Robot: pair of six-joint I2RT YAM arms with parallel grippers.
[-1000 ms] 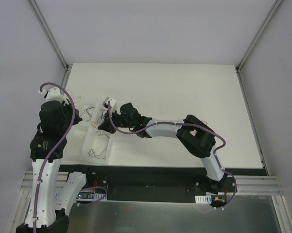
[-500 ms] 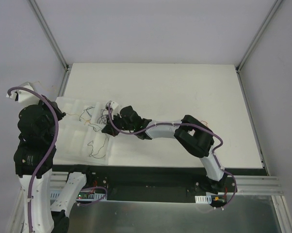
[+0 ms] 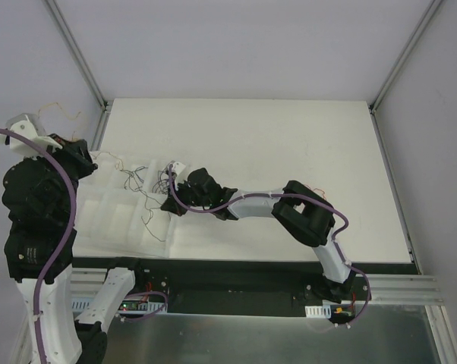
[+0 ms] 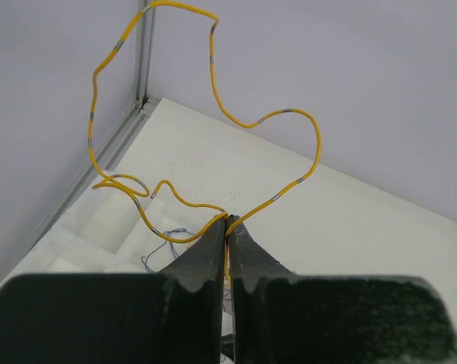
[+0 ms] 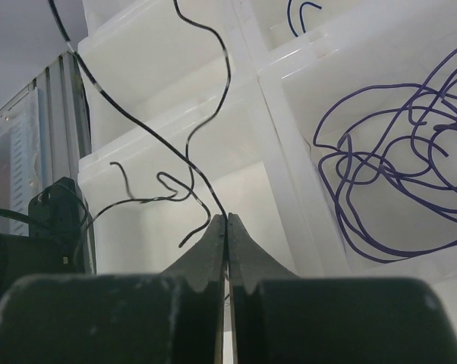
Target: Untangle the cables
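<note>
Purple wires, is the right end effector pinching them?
No, the right end effector pinches a black wire, while the purple wires lie loose in a white bin beside it.

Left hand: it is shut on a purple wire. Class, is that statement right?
Not quite. The left hand is shut on a yellow wire, not a purple one. The left wrist view shows it pinched between the closed fingers.

The left gripper (image 4: 228, 221), raised beyond the table's (image 3: 289, 136) left edge, pinches a yellow wire (image 4: 212, 64), while the right gripper (image 5: 227, 220), stretched low over the table's left half, pinches a black wire (image 5: 160, 136).
</note>
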